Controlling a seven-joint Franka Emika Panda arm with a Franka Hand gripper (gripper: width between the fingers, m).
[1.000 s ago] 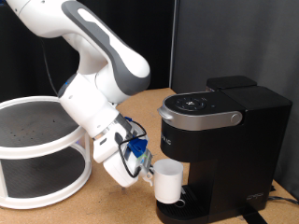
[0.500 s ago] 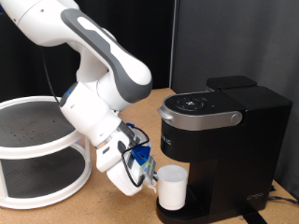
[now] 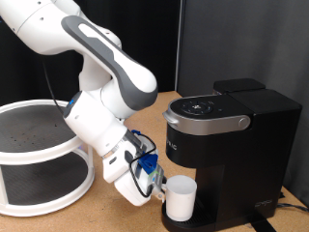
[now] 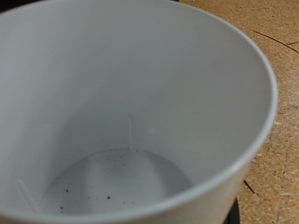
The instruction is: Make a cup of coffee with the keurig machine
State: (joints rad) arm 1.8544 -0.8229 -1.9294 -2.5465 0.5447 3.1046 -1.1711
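Observation:
The white cup [image 3: 181, 199] is held at the tip of my gripper [image 3: 160, 186], which is shut on its side facing the exterior view's left. It stands upright, low under the brew head of the black keurig machine [image 3: 237, 145] and on the machine's base. The grey lid handle [image 3: 205, 121] is down. The cup's inside [image 4: 131, 103] fills the wrist view; there are dark specks on its bottom and no liquid. My fingers do not show in that view.
A white round two-tier rack [image 3: 39, 155] stands at the exterior view's left on the wooden table [image 3: 106, 217]. The white arm [image 3: 106, 68] arches over the space between the rack and the machine. A black curtain hangs behind.
The gripper has carried the cup down and slightly to the exterior view's right, closer in under the brew head. The machine has not moved.

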